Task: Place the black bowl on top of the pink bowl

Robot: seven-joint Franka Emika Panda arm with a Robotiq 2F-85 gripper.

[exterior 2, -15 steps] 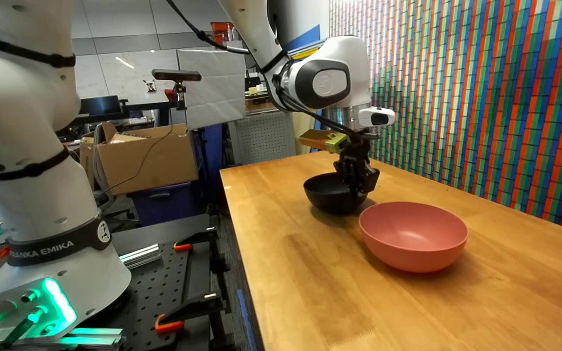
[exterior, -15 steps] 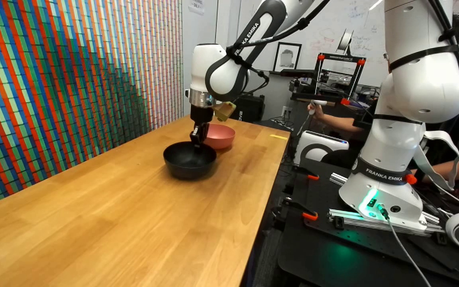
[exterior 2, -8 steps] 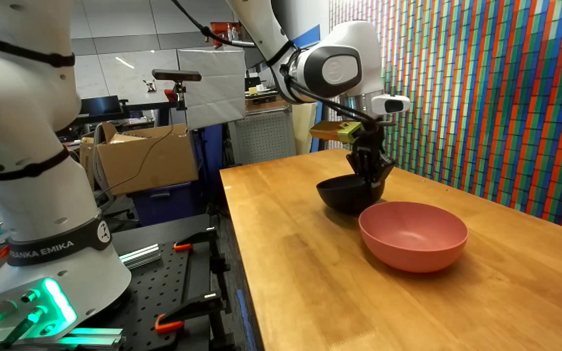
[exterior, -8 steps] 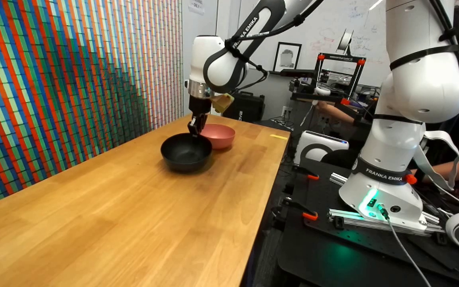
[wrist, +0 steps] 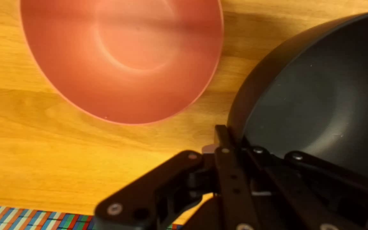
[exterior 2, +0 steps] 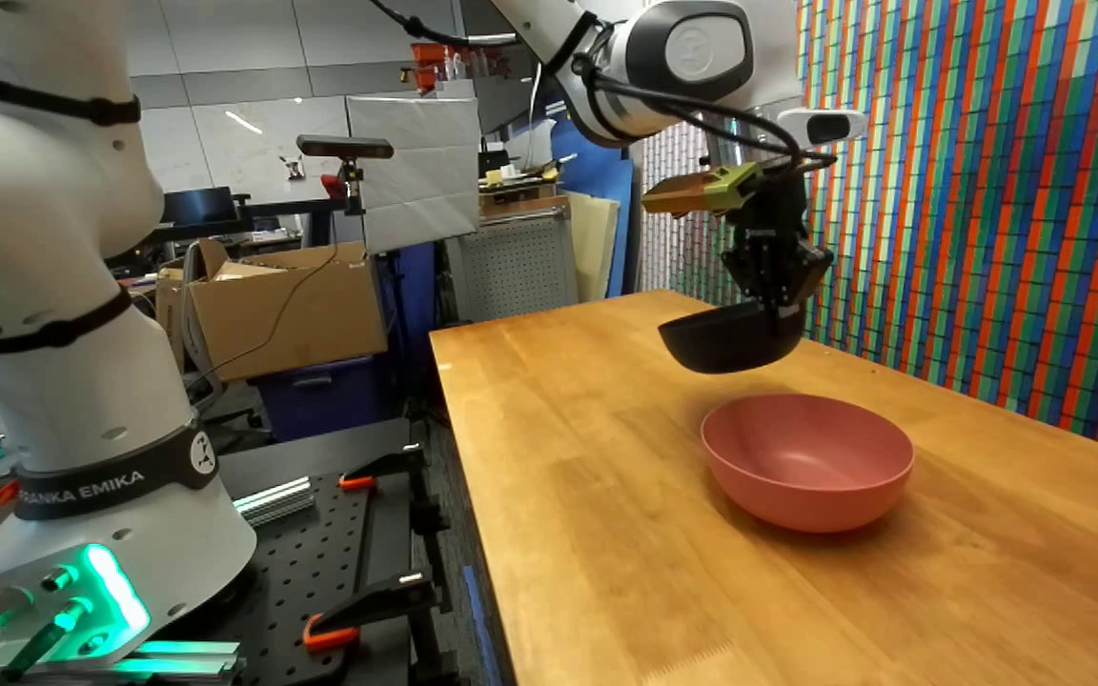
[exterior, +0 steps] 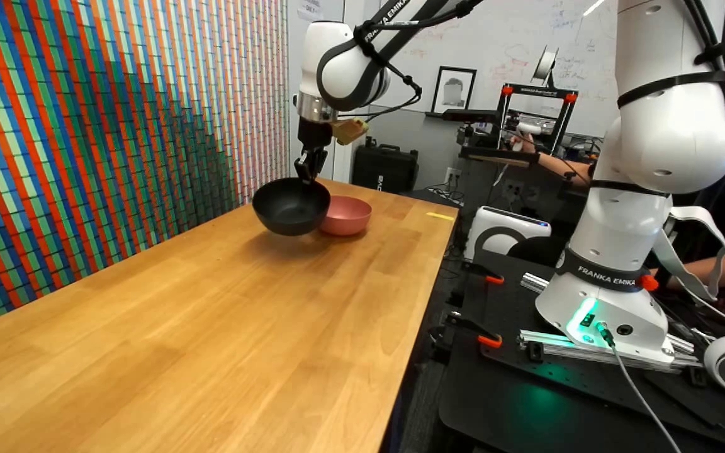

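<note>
The black bowl (exterior: pixel 291 207) is held up above the table, with its shadow on the wood below. It also shows in an exterior view (exterior 2: pixel 728 341), slightly tilted, behind and above the pink bowl (exterior 2: pixel 806 467). My gripper (exterior: pixel 309 171) is shut on the black bowl's rim, one finger inside and one outside. In the wrist view the gripper (wrist: pixel 235 139) pinches the near left edge of the black bowl (wrist: pixel 308 95). The pink bowl (wrist: pixel 139 64) stands upright on the table, apart from the black bowl and to the left of it in that view. Its inside holds nothing.
The wooden table (exterior: pixel 243 327) carries the pink bowl. A wall of coloured tiles (exterior 2: pixel 987 191) runs along its far side. The robot's base (exterior: pixel 608 308) stands on a black bench beside the table, with clamps (exterior 2: pixel 377 600) at the bench edge.
My gripper has lifted the black bowl off the table and carried it nearer the pink bowl. The gripper first closed on the rim. The pink bowl has not moved.
</note>
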